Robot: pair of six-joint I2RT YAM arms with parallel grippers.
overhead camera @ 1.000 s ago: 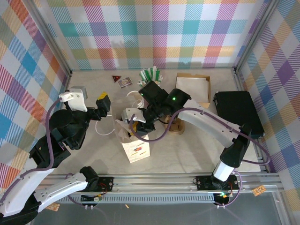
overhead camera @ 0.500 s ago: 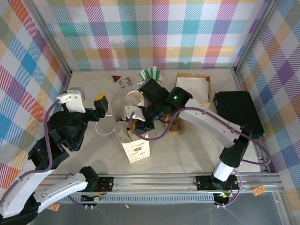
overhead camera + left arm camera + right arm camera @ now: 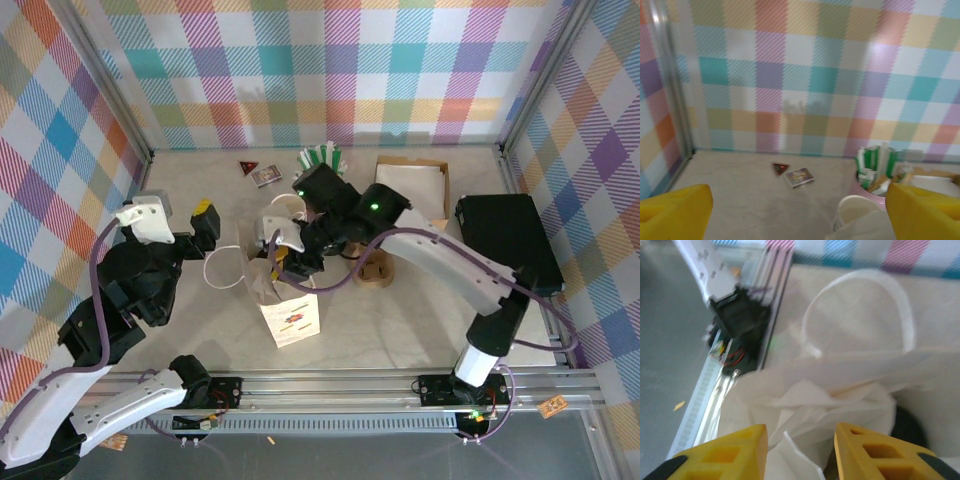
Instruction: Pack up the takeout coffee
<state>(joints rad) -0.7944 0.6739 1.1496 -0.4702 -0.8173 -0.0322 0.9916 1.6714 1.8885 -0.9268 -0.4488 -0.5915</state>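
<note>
Right pincer (image 3: 800, 442) parted above white bag (image 3: 840, 390) rim, left pincer (image 3: 800, 215) wide

In the right wrist view the takeout coffee (image 3: 908, 430) appears as a dark, rounded patch, seemingly its black lid. It sits low inside the open mouth of the white paper bag (image 3: 840, 385), towards the right of the opening, and is partly covered by the bag's crumpled paper. The view is blurred, so the cup's cream side, its dark bands and whether it stands upright or tilted cannot be told. In the top view that bag (image 3: 292, 322) stands on the table (image 3: 420, 320), near its middle.
</note>
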